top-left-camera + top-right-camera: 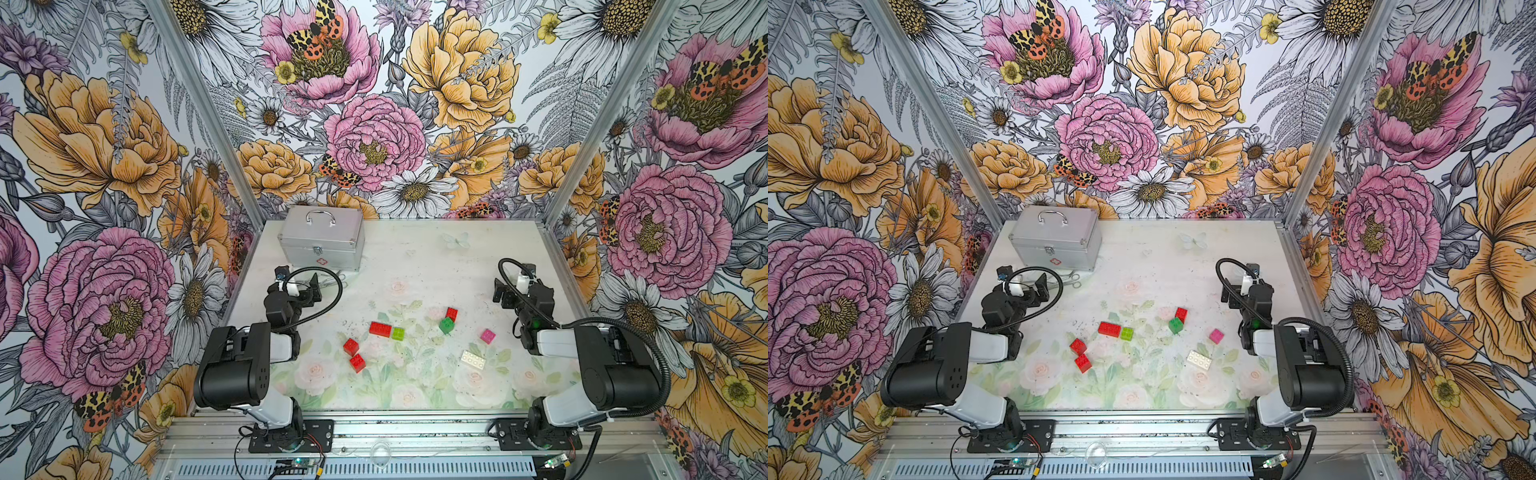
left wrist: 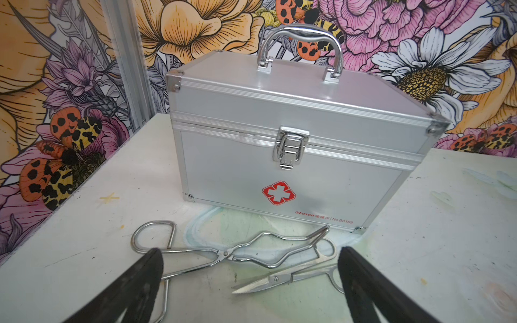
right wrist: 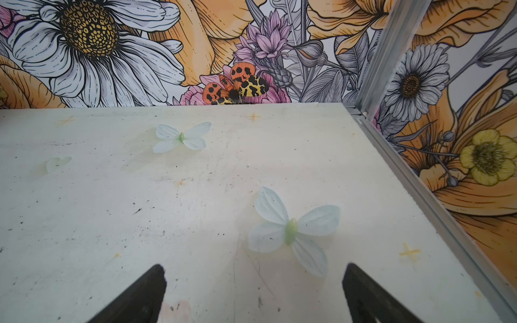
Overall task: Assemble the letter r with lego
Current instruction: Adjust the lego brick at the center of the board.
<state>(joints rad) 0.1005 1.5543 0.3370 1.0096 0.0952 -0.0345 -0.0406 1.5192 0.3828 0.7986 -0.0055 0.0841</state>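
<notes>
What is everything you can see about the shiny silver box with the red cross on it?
The silver case looks like ribbed aluminium with riveted metal corners. A curved chrome handle stands upright on its lid, and a chrome latch on the front is snapped down, so it is closed. A red-and-white cross sticker sits low on the front. It stands on the table in the far left corner. Metal tongs lie just in front; whether they touch it is unclear.
</notes>
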